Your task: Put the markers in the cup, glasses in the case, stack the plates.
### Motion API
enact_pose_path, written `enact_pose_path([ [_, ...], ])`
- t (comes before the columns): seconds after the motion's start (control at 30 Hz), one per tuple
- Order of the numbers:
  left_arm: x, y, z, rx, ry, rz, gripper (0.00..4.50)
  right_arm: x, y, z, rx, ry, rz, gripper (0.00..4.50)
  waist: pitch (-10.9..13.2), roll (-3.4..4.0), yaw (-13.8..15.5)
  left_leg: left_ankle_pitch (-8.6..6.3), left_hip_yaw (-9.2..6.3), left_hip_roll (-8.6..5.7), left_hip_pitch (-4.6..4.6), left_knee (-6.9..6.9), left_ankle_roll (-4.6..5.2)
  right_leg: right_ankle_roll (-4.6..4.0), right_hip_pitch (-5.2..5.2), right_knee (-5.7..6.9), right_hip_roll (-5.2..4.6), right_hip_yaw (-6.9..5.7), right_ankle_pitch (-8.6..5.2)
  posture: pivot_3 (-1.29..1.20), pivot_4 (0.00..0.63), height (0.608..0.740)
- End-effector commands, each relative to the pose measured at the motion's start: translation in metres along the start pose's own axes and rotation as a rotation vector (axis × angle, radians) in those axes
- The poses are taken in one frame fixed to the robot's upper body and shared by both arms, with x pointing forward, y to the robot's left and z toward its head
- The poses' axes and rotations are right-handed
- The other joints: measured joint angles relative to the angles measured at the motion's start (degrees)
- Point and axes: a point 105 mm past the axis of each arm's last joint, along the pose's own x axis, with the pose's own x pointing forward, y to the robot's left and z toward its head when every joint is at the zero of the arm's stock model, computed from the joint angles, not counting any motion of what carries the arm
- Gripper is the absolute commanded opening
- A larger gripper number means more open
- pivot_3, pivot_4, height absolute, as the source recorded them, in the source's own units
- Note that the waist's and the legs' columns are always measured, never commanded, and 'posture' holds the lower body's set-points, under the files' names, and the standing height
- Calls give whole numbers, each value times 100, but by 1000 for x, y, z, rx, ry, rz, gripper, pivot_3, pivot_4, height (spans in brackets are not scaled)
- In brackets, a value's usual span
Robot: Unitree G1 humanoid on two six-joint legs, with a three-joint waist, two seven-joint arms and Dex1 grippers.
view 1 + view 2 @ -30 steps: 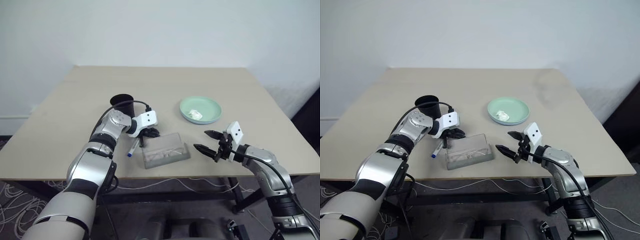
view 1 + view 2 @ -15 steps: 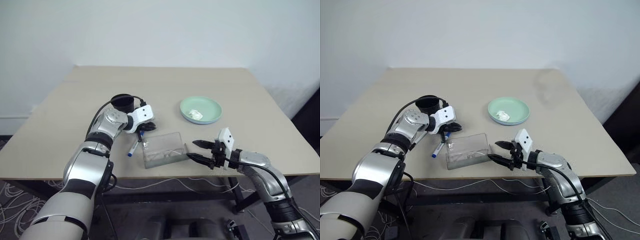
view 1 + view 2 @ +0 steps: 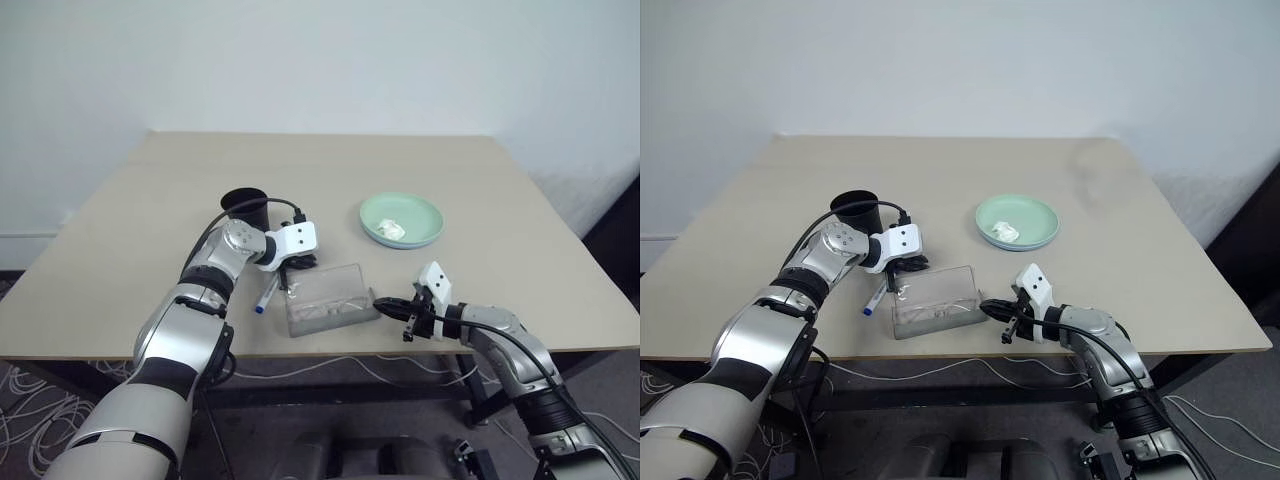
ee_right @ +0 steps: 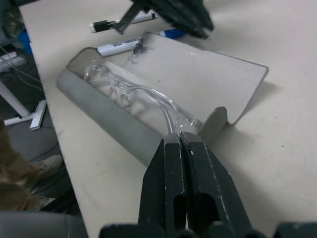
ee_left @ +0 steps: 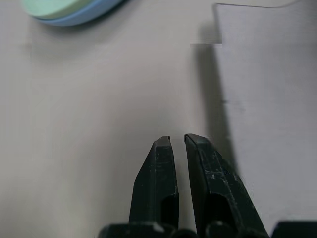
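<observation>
Clear-framed glasses (image 4: 133,94) lie inside open grey oblong case (image 4: 104,119) on beige worktop (image 3: 480,170). Right hand (image 4: 179,140), fingers pressed together, tips at case's end beside glasses. Left hand (image 5: 177,143) nearly closed, empty.

We see a plain white wall (image 3: 320,60) behind a beige table (image 3: 330,165) with a matte top. Beneath the table's front edge, white cables (image 3: 30,410) lie tangled on dark grey floor (image 3: 1230,390). Light is even and soft, with faint shadows on the tabletop.
</observation>
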Motion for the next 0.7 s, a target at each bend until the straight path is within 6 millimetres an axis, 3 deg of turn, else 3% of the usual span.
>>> enact_pose_path([
  [0.03, -8, 3, 17, -53, -98, -53, 346, 3, -2, 8, -38, -14, -6, 32, -1, -1, -2, 0, 0, 0, 0, 0, 0, 0, 0, 0, 0, 0, 0, 0, 0, 740],
  [0.37, -30, 0, 49, -233, -343, -229, 346, 6, -7, 6, -42, 0, -25, 32, -1, -1, -2, 0, -1, 0, 0, 8, 0, 0, 3, 0, 0, -2, 0, 0, 0, 740],
  [0.7, -34, -42, 56, -210, -380, -442, 346, 9, -14, 7, -58, -4, -44, 32, -2, 0, -61, 1, -2, 0, 1, 7, -2, -1, 3, 4, 2, 2, 0, 0, 0, 740],
])
